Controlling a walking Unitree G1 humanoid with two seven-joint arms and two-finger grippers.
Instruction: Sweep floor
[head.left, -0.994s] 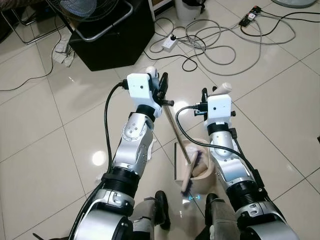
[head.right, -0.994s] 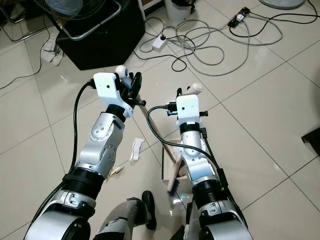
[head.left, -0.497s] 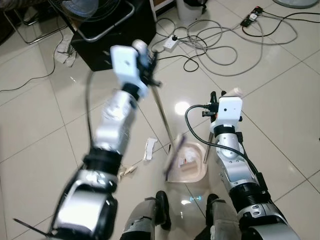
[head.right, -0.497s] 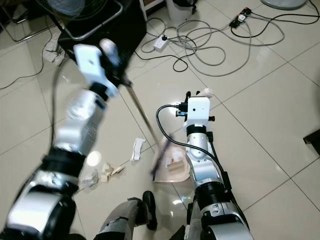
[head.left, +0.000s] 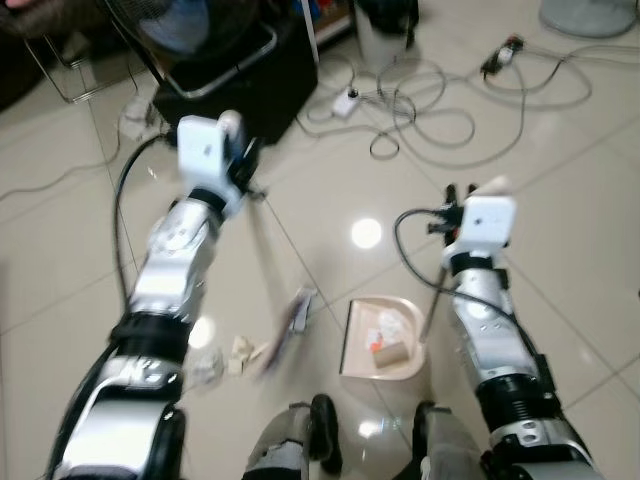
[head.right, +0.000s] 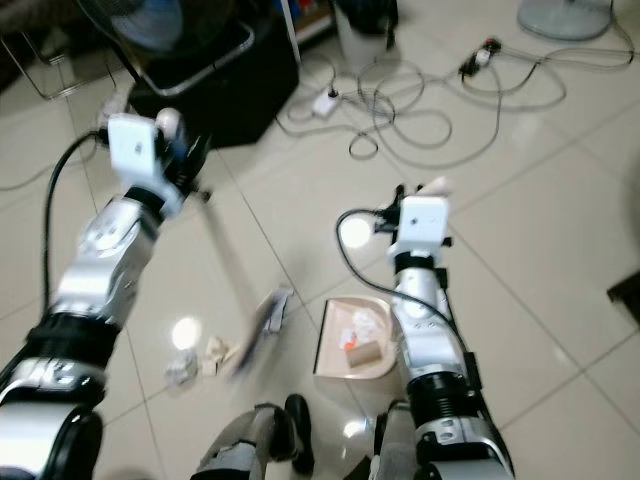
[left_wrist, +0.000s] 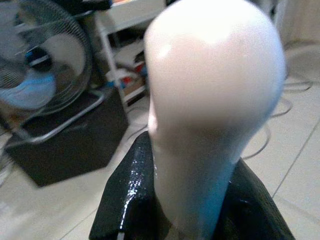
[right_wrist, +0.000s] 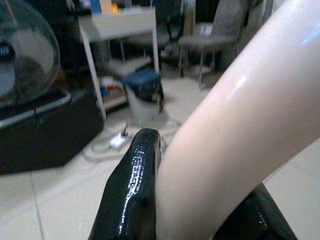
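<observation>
— Where do we find the broom (head.left: 285, 330)?
— Its blurred head sits low on the tiled floor (head.left: 560, 240), left of the dustpan (head.left: 382, 340) and just in front of the robot's feet. The thin shaft slants up and away to the left pincer (head.left: 245, 170), and in the left wrist view the two black fingers (left_wrist: 125, 200) are pressed on either side of the broom's rounded white handle end (left_wrist: 212, 95).

— And the dustpan?
— We see it lying flat on the floor between the broom head and the right arm, with a brownish lump and some pale litter (head.left: 385, 338) inside. Its thin upright handle rises to the right pincer (head.left: 470, 190), whose fingers (right_wrist: 132, 190) grip the pale cream handle top (right_wrist: 235, 130) from both sides.

— What lies around them?
— Crumpled paper scraps (head.left: 225, 355) lie on the floor left of the broom head, near the left arm. A bright light reflection shows on the tiles between the two arms.

— Farther out?
— Ahead we make out a black box (head.left: 250, 85) with a fan (head.left: 185, 25) resting on it, and to its right a tangle of grey cables (head.left: 430, 110) with a white power strip (head.left: 350, 100). A white bin with a dark top (head.left: 385, 20) stands beyond the cables. The head views are somewhat blurred.
</observation>
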